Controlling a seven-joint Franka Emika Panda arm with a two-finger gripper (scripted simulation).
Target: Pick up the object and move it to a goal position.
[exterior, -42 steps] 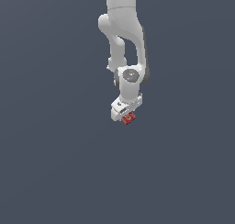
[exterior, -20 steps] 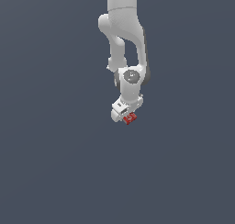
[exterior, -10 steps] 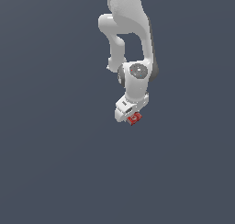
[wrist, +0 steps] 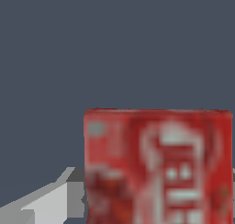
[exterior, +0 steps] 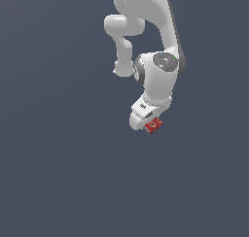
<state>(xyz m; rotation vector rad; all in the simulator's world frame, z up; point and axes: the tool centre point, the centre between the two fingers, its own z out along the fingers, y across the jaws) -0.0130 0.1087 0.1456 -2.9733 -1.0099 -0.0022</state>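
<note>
Exterior view: we see the white jointed Panda arm (exterior: 158, 80) coming down from the top edge, wrist bent, with its white gripper (exterior: 147, 119) pointing down and toward the exterior view's left. The small red boxy block with faint white markings (exterior: 153, 126) sits at the gripper's tip, on the side toward the exterior view's right, touching the white hand body. Behind it we only get a uniform dark grey-blue background (exterior: 58, 173), with no shadow or edge to show a surface, so we cannot tell whether the block is airborne or resting on something. In the wrist view the red block (wrist: 158, 165) is close to the camera and blurred; its near face carries pale whitish markings, not readable. A light grey finger (wrist: 48, 202) touches the block's side on one flank; the opposite finger is hidden. We read the fingers as pinching the block, closed against its sides rather than spread.
</note>
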